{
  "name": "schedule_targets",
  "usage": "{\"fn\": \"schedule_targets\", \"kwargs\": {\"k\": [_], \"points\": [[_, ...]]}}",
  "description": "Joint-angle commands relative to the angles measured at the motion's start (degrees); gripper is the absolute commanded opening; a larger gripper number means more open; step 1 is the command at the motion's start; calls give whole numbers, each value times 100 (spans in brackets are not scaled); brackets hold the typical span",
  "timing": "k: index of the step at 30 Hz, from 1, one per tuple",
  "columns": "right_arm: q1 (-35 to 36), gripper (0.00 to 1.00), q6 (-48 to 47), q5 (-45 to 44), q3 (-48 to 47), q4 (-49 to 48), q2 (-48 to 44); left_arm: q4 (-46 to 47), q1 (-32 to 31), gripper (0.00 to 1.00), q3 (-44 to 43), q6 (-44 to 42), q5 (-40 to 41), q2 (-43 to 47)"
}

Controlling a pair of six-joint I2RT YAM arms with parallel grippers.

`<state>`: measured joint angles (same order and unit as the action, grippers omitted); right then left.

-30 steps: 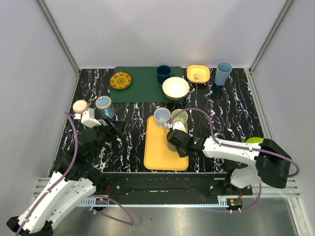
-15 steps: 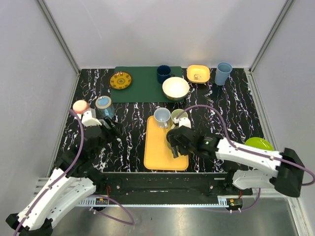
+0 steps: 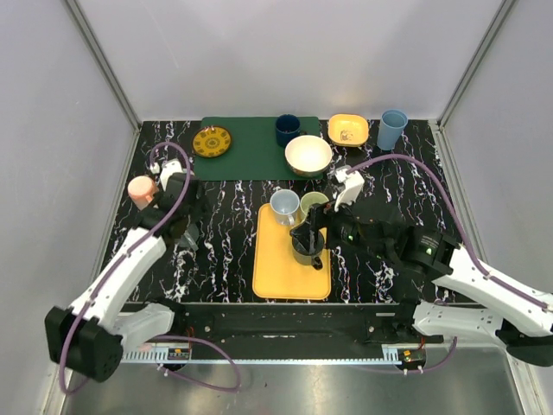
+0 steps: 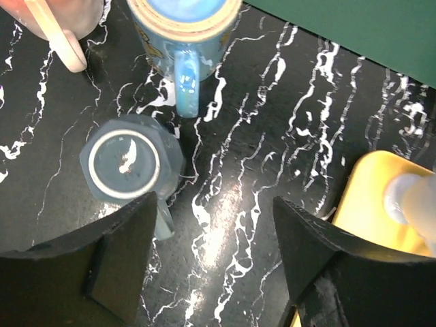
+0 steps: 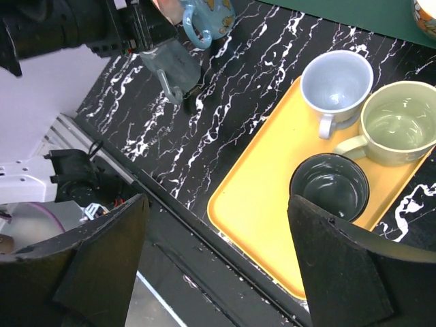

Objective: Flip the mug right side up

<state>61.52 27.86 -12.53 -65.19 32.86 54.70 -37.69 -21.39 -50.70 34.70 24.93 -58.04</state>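
A grey-blue mug (image 4: 126,163) stands upside down on the black marble table, its base ring facing up and its handle toward me; it also shows as the grey-blue mug (image 5: 170,65) in the right wrist view. My left gripper (image 4: 218,272) hovers open just right of it, the left finger beside its handle. A dark green mug (image 5: 329,185) stands upright on the yellow tray (image 5: 259,197). My right gripper (image 5: 218,266) is open above the tray's near part, holding nothing. From above, the right gripper (image 3: 304,235) hangs over the dark mug (image 3: 308,251).
A pale blue mug (image 5: 336,83) and a light green mug (image 5: 398,129) stand upright on the tray's far end. A blue patterned mug (image 4: 182,27) and a pink mug (image 3: 141,188) are behind the grey one. The green mat (image 3: 251,147), plate, bowls and cups line the back.
My right gripper opened, let go of the dark green mug on the tray and rose. The left arm swung back and inward to hover beside the overturned grey-blue mug.
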Motion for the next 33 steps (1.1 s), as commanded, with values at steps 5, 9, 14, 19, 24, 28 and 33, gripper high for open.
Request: {"fn": "schedule_targets", "kwargs": {"k": [5,9,14,19,24,28,33], "points": [[45,88,-430,-73,-82,-605,305,631,881,67,-836,-666,-893,-1261],[45,89,-571,-82,-90,-676,287,781,1092,64,-933,-692,-1051,-1727],[45,89,-659,-135,-56,-693,243,851,1286,62,-1012,-771,-1113,-2185],[53,90,-694,-197,24,-693,199,974,1558,61,-1135,-894,-1209,-2588],[45,90,-694,-311,120,-693,129,1114,1778,58,-1232,-956,-1280,-2861],[36,91,-712,-372,199,-711,120,1307,1814,54,-1197,-982,-1385,-2994],[45,91,-729,-390,243,-737,155,1510,1814,52,-1214,-1044,-1368,-3081]]}}
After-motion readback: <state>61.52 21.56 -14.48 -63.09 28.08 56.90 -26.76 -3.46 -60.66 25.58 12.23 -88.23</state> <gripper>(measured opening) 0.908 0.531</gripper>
